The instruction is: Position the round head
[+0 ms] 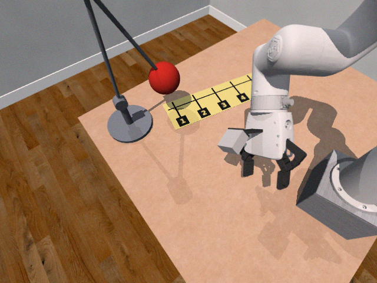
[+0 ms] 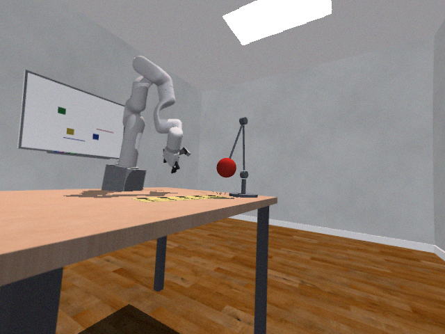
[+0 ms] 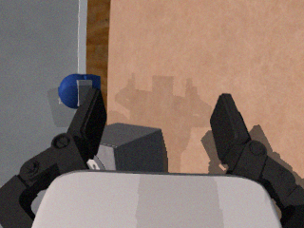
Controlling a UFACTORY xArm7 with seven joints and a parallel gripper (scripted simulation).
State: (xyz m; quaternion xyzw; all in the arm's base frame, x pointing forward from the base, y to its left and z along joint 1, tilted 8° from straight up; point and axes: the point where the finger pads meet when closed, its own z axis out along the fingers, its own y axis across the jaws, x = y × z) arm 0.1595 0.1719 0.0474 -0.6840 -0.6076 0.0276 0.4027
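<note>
The lamp's round red head [image 1: 164, 78] [image 2: 226, 167] hangs in the air, clear of the bench, near the mark 1 end of the yellow strip [image 1: 198, 120] [image 2: 152, 200]. Its height cannot be read exactly. The lamp's grey foot [image 1: 139, 129] [image 2: 235, 195] stands on the bench, its lower arm [image 1: 103, 55] [image 2: 244, 147] nearly upright and its upper arm [image 1: 124, 32] [image 2: 236, 142] sloping down to the head. Marks 1 to 4 show; my arm hides the strip's far end in the top view. My gripper [image 1: 265, 178] [image 2: 174, 168] [image 3: 159, 104] is open and empty above the bench, away from the head.
My arm's grey base block [image 1: 334, 210] [image 2: 124, 177] [image 3: 138, 147] stands on the bench [image 1: 158, 231] [image 2: 90, 223]. A whiteboard [image 2: 46, 118] hangs on the wall. A blue round object [image 3: 71, 91] shows beyond the bench edge in the wrist view.
</note>
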